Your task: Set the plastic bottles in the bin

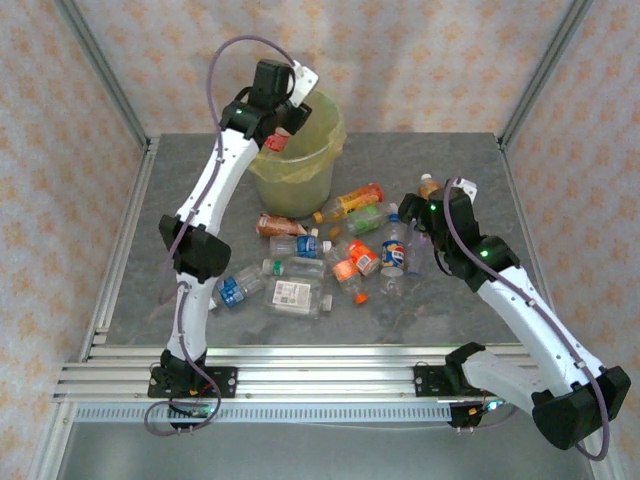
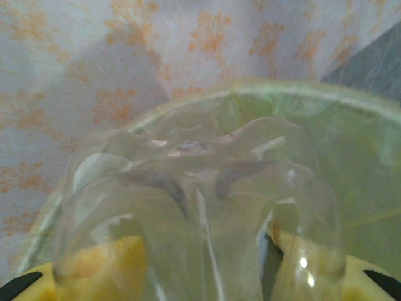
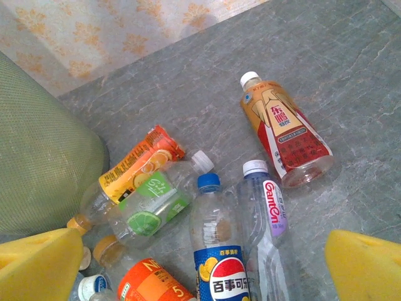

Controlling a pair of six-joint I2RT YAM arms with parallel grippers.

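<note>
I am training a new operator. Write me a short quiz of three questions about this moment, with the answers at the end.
1. True or false: the left gripper holds a clear bottle above the bin.
2. Choose one. The right gripper is: A) shut on a bottle; B) open above bottles lying on the table; C) inside the bin.
3. Fill the gap: the bottle with the red and tan label has a ____ cap.

Key: 1 true; 2 B; 3 white.
</note>
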